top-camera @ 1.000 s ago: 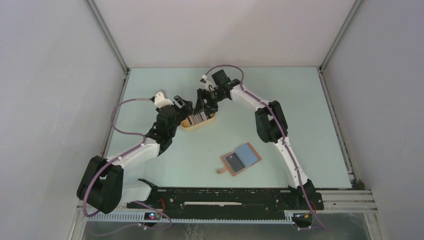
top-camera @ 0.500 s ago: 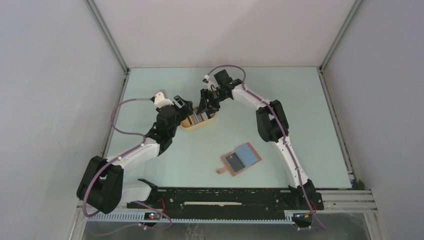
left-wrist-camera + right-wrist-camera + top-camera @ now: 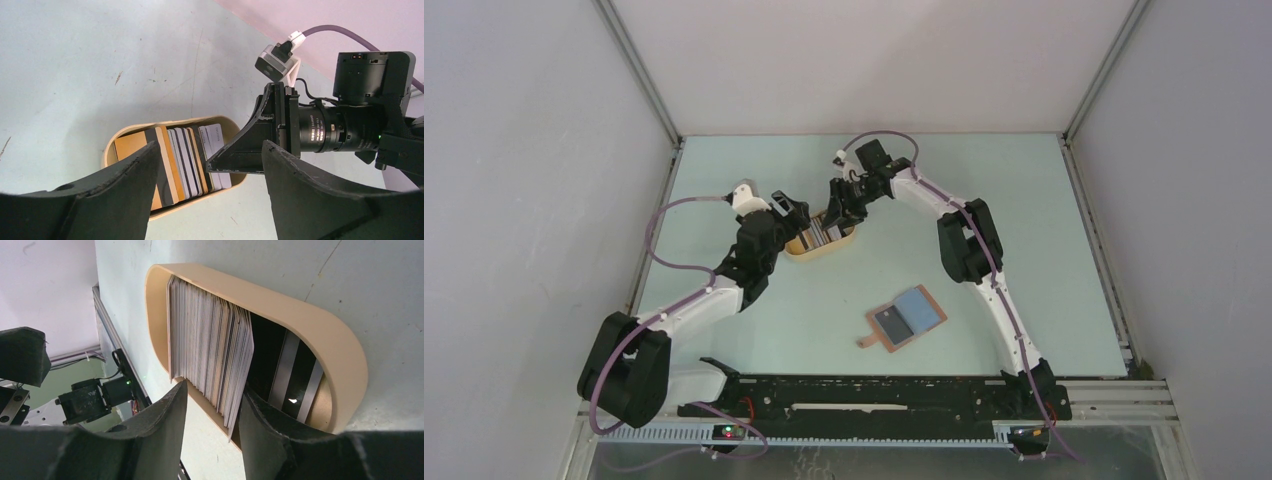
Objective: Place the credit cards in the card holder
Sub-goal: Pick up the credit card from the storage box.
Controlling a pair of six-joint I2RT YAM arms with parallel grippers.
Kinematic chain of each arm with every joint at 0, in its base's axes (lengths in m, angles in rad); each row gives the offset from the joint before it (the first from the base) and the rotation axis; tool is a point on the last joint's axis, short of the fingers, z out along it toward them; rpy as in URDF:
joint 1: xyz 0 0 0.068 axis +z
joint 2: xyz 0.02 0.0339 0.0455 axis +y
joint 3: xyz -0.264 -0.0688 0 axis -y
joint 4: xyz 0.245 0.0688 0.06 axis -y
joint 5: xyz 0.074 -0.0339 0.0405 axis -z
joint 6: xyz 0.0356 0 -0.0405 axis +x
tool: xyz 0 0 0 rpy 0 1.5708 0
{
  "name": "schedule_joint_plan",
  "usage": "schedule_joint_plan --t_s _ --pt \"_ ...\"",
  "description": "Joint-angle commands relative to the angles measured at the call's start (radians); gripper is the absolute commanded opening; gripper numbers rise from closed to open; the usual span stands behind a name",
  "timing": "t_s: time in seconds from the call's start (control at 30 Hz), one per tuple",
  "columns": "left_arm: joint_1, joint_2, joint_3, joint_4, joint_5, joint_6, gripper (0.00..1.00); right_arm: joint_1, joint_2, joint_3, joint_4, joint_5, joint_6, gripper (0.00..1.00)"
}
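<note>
The credit cards (image 3: 821,237) stand on edge as a stack in an oval tan tray (image 3: 850,238). My right gripper (image 3: 834,214) reaches down into the tray from behind. In the right wrist view it (image 3: 212,400) straddles the near corner of the cards (image 3: 210,350): one finger is inside the tray against the outermost card, the other is outside the stack with a small gap. My left gripper (image 3: 792,214) hovers open at the tray's left end, holding nothing (image 3: 210,150). The card holder (image 3: 906,318) lies open on the table, a light blue card (image 3: 916,306) and a dark card (image 3: 889,324) on it.
The tray's rim (image 3: 112,145) and the right gripper's finger (image 3: 250,145) lie between my left fingers' tips in the left wrist view. Grey walls and metal rails close in the table on three sides. The arms' base bar (image 3: 874,395) runs along the near edge.
The right gripper's jaws have narrowed around the card stack and the wrist has shifted slightly. The left arm and the card holder have not moved.
</note>
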Motion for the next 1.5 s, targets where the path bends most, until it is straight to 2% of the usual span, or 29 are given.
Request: schedule_joint_plan --t_s 0.0,0.53,1.3,1.47 --pt "0.008 -0.027 -0.024 0.039 0.002 -0.002 0.79 -0.005 -0.053 -0.01 0.014 -0.015 -0.015 0.49" --pt "0.008 -0.027 -0.024 0.039 0.002 -0.002 0.79 -0.012 -0.062 -0.023 0.018 -0.005 -0.012 0.42" --pt "0.01 -0.027 -0.025 0.04 0.004 -0.002 0.79 -0.026 -0.082 -0.035 0.022 -0.002 -0.013 0.38" --pt "0.01 -0.027 -0.025 0.041 0.003 -0.003 0.79 -0.028 -0.083 -0.037 0.022 0.001 -0.014 0.33"
